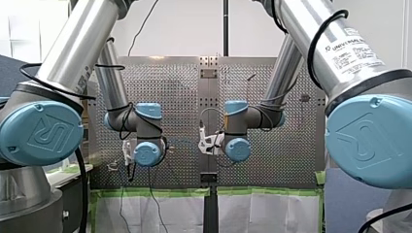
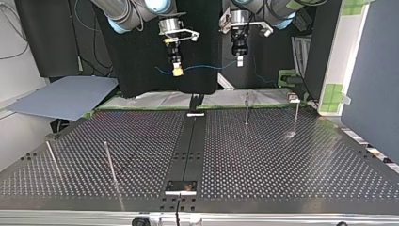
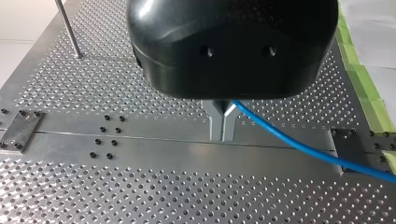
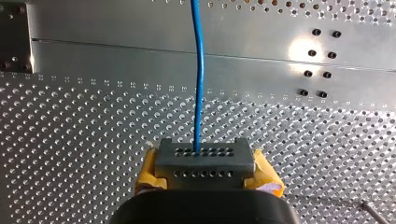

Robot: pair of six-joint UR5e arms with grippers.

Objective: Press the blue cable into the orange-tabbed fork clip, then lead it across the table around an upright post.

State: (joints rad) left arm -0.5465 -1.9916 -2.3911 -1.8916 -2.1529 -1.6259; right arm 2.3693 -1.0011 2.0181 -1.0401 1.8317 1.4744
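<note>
Found my right gripper point(image 4: 203, 156) pinched fully together on the blue cable point(image 4: 200, 79), with yellow pads point(image 4: 148, 175) either side of a grey drilled block point(image 4: 204, 161). Traced the cable straight ahead of that gripper, above the counter point(image 4: 93, 116), toward the plain middle strip point(image 4: 116, 56).

Found my left gripper point(image 3: 222, 125) likewise closed, metal fingers point(image 3: 215, 122) meeting with no gap at the tips. Saw the cable leaving at the root of those fingers and running off to one side above the counter, toward the edge lined with green tape point(image 3: 369, 93).

Checked the top view: both grippers high above the counter, over its edge on the arms' side, near each other but apart. Saw the cable strung between them in a shallow sag, with a loose tail beyond each gripper. Could not tell where either tail ends.

Counted four upright posts point(image 2: 246, 109): two near the arms' edge toward the top view's right corner, two more toward the opposite edge at its left. Noted the cable well apart from all four, touching nothing on the counter.
</note>
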